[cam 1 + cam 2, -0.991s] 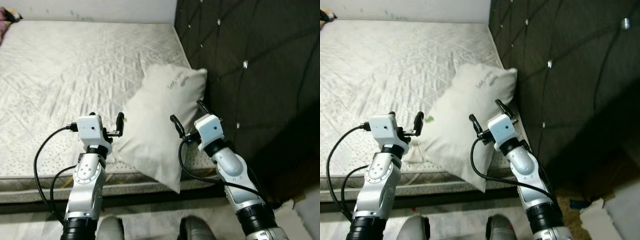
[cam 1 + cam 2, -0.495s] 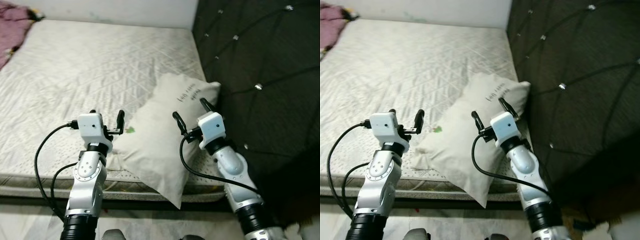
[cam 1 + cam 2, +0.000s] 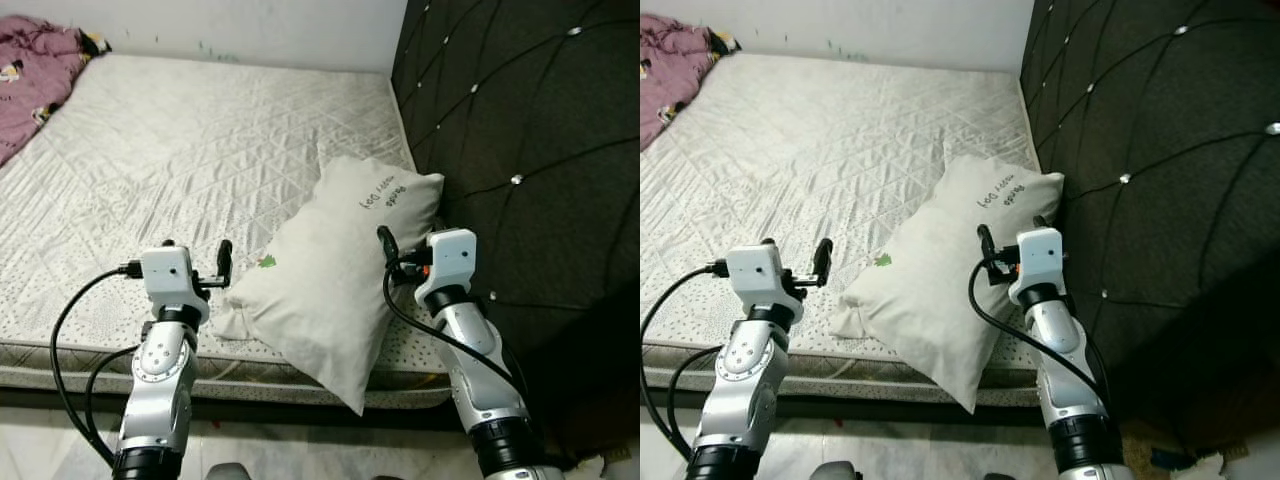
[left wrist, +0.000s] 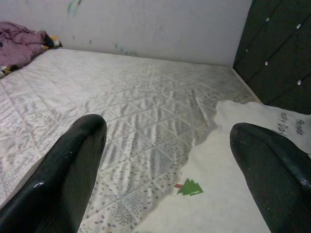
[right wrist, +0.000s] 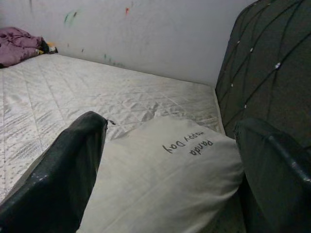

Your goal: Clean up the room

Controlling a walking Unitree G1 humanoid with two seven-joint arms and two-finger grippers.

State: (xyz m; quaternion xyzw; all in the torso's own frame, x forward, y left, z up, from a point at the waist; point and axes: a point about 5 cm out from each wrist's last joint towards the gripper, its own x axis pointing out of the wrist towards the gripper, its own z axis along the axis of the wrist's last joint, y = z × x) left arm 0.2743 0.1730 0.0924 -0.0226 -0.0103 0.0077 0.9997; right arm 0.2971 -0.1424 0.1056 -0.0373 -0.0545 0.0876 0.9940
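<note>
— While both arms hovered at the near edge of the mattress (image 3: pixel 170 130), how much of the tidying looked done?
— Little, by my reading. Bare mattress, quilted, no sheet. Dark tufted headboard (image 3: pixel 520 110) along the robot's right. White pillow (image 3: pixel 330 270) lay crooked beside the headboard, one corner hanging over the mattress's front edge. Purple bedding (image 3: pixel 35 55) heaped at the far left corner. Nothing grasped.
— Grippers?
— Left gripper (image 3: pixel 195 272) spread wide, empty, over the mattress just beside the pillow's left corner; its wrist view showed the small green tree print (image 4: pixel 190 187) between the fingers. Right gripper (image 5: pixel 170 170) also spread, empty, poised low over the pillow's right side close to the headboard, printed lettering (image 5: pixel 189 144) ahead of it.
— Left to do?
— Probably squaring the pillow and dealing with the purple heap. Judgement only.
— Change from a second before?
— Whole view had shifted: more of the bed's far end and the purple bedding had come into frame, so the camera moved. The pillow seemed not to have moved on the bed. Both grippers had stayed open and empty; the right had kept close to the pillow.
</note>
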